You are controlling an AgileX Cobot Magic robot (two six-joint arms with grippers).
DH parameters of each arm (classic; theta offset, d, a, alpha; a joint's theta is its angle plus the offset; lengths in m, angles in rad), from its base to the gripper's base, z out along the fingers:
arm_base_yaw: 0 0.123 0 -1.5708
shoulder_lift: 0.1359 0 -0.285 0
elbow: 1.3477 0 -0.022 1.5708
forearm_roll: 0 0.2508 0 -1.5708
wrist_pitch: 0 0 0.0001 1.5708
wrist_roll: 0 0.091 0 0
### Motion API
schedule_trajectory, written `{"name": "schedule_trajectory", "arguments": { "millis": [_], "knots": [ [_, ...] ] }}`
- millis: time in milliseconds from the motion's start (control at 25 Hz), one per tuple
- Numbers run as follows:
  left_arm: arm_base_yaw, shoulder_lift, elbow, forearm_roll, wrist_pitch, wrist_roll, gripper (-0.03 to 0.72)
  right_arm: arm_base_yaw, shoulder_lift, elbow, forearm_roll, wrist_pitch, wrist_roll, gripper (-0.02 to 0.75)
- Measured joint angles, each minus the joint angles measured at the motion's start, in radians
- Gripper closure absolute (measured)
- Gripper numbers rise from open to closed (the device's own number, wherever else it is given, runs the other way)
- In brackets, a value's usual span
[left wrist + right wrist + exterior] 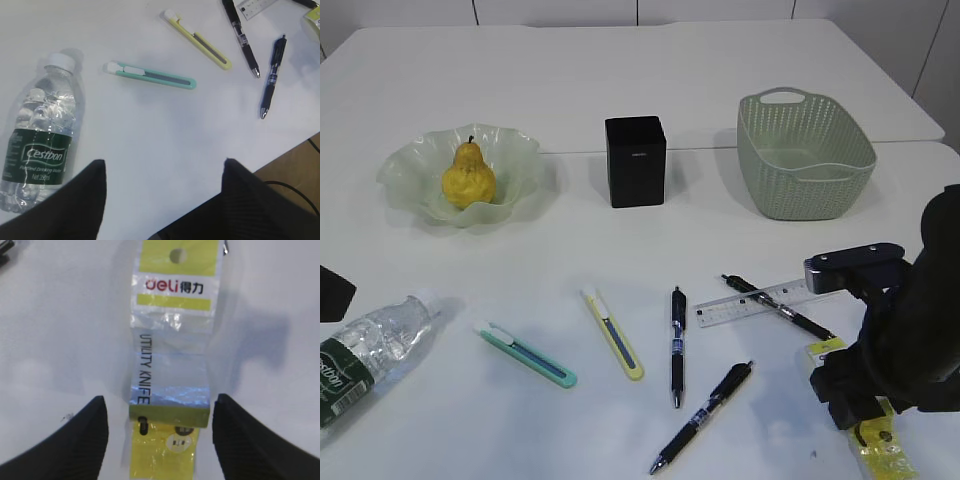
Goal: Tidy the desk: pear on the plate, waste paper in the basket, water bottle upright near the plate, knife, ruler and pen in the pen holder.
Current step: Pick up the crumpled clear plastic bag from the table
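1. White desk (pixel 620 90) fills the scene, with a pale wall behind its far edge.
2. On the far left stands the green glass plate (pixel 405 170), and the yellow pear (pixel 468 178) sits upright in it.
3. The black pen holder (pixel 636 161) stands in the middle, and the pale green basket (pixel 804 160) is to its right; they are well apart.
4. The water bottle (pixel 40 137) lies on its side at the near left, its white cap pointing toward the plate.
5. A teal utility knife (pixel 525 355) and a yellow utility knife (pixel 613 334) lie flat near the middle, beside two black pens (pixel 677 345).
6. The clear ruler (pixel 755 303) lies flat to the right, with a third black pen (pixel 778 307) crossing over it.
7. The waste paper (pixel 170 365), a yellow and clear knife wrapper, lies flat at the near right.
8. The right gripper (pixel 159 427) hangs over this wrapper with jaws apart, holding nothing.
9. The left gripper (pixel 164 192) is high above the desk, jaws also apart and empty.
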Motion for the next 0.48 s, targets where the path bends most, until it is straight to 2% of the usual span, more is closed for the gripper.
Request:
{"name": "schedule_trajectory", "arguments": {
  "millis": [240, 480],
  "knots": [
    [0.0, 0.0, 0.0, 0.0, 0.0, 0.0, 0.179, 0.0, 0.039, 0.0, 0.0, -0.012, 0.0, 0.227],
    [0.0, 0.0, 0.0, 0.0, 0.0, 0.0, 0.179, 0.0, 0.04, 0.0, 0.0, -0.019, 0.0, 0.32]
  ]
}}
